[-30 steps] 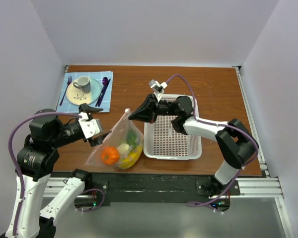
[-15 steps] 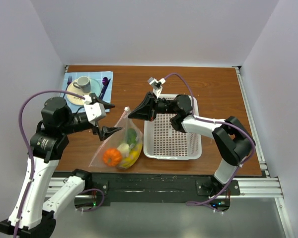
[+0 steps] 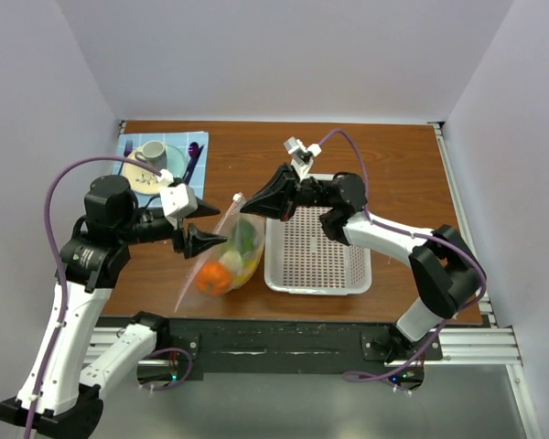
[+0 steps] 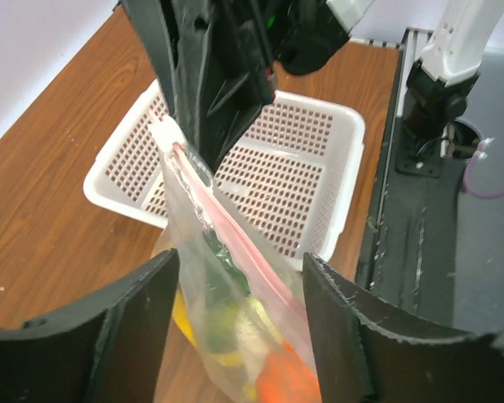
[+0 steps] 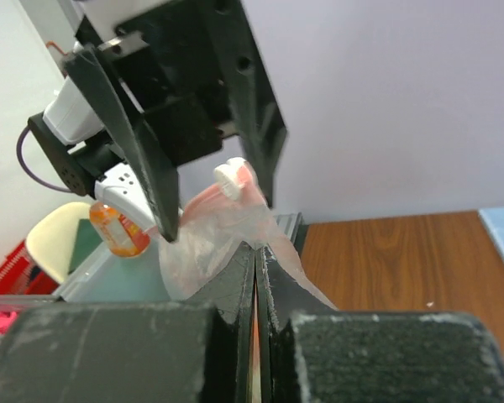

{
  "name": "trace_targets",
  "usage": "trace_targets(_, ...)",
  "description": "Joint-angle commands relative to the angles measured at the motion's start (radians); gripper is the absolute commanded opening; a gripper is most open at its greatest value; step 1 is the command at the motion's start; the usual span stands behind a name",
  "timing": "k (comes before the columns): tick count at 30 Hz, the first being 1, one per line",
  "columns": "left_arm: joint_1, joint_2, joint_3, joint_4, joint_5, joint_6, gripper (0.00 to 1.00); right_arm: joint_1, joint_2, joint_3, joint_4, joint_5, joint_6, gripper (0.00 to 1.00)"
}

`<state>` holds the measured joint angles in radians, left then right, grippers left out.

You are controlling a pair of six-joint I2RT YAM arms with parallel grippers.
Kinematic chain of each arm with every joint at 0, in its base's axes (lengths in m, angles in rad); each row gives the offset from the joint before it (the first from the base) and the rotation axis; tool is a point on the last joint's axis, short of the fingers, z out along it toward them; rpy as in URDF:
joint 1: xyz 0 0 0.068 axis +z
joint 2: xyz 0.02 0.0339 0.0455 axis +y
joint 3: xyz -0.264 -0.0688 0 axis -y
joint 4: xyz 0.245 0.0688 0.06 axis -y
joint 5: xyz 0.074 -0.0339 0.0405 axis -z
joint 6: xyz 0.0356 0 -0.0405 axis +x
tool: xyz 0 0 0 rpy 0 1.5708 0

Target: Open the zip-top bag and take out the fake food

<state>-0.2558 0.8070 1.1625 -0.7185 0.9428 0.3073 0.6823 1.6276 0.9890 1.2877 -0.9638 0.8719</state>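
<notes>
Left arm: rises from lower left, forearm pointing toward frame centre.
Left gripper (image 3: 216,226): jaws spread wide, fingers level.
Right arm: reaches from lower right leftward across centre.
Right gripper (image 3: 249,207): fingers pressed together, pinching the zip-top bag (image 3: 223,251) at its top corner.

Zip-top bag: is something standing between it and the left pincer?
Nothing visible. The left pincer is open, with the zip-top bag hanging between its fingers; the right pincer holds its top edge.
</notes>
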Motion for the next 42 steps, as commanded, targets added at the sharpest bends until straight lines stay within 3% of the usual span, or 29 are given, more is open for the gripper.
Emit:
trace_targets(1, -0.003, 0.011, -0.021, 0.025, -0.015, -0.004, 0.68, 0.002, -0.06, 0.034, 0.094, 0.023, -0.077, 0.0)
trace_targets(3, -0.007, 0.006, -0.027, 0.077, -0.024, -0.025, 0.68, 0.003, -0.066, 0.034, 0.087, 0.022, -0.08, 0.0)
trace_targets(6, -0.022, 0.014, -0.037, 0.146, -0.045, -0.057, 0.52, 0.006, -0.067, 0.03, 0.076, 0.022, -0.086, 0.0)
trace_targets(7, -0.029, 0.026, -0.029, 0.158, -0.052, -0.062, 0.38, 0.01, -0.071, 0.025, 0.073, 0.022, -0.09, 0.0)
trace_targets(8, -0.043, 0.032, -0.024, 0.171, -0.058, -0.066, 0.32, 0.01, -0.072, 0.023, 0.068, 0.02, -0.093, 0.0)
trace_targets(10, -0.051, 0.053, -0.005, 0.174, -0.079, -0.066, 0.26, 0.011, -0.078, 0.017, 0.042, 0.02, -0.105, 0.0)
trace_targets(12, -0.054, 0.06, 0.009, 0.175, -0.102, -0.068, 0.33, 0.011, -0.086, 0.011, -0.009, 0.02, -0.141, 0.0)
trace_targets(13, -0.056, 0.054, 0.017, 0.179, -0.105, -0.069, 0.55, 0.011, -0.094, 0.008, -0.03, 0.022, -0.152, 0.0)
trace_targets(15, -0.059, 0.038, 0.016, 0.197, -0.118, -0.069, 0.72, 0.011, -0.098, 0.005, -0.072, 0.03, -0.183, 0.0)
trace_targets(16, -0.069, 0.018, 0.009, 0.203, -0.122, -0.073, 0.86, 0.013, -0.101, 0.008, -0.085, 0.031, -0.192, 0.0)
trace_targets(19, -0.108, -0.024, -0.006, 0.199, -0.14, -0.05, 0.96, 0.011, -0.101, 0.026, -0.158, 0.042, -0.229, 0.0)
trace_targets(24, -0.137, -0.152, -0.099, 0.247, -0.245, 0.061, 1.0, 0.023, -0.087, 0.056, -0.215, 0.046, -0.249, 0.0)
trace_targets(28, -0.138, -0.157, -0.119, 0.193, -0.251, 0.147, 0.99, 0.042, -0.075, 0.085, -0.28, 0.06, -0.284, 0.0)
trace_targets(35, -0.14, -0.138, -0.136, 0.229, -0.268, 0.133, 0.99, 0.1, -0.052, 0.187, -0.528, 0.122, -0.448, 0.0)
trace_targets(42, -0.14, -0.134, -0.124, 0.234, -0.401, 0.165, 0.89, 0.105, -0.075, 0.198, -0.606, 0.158, -0.508, 0.0)
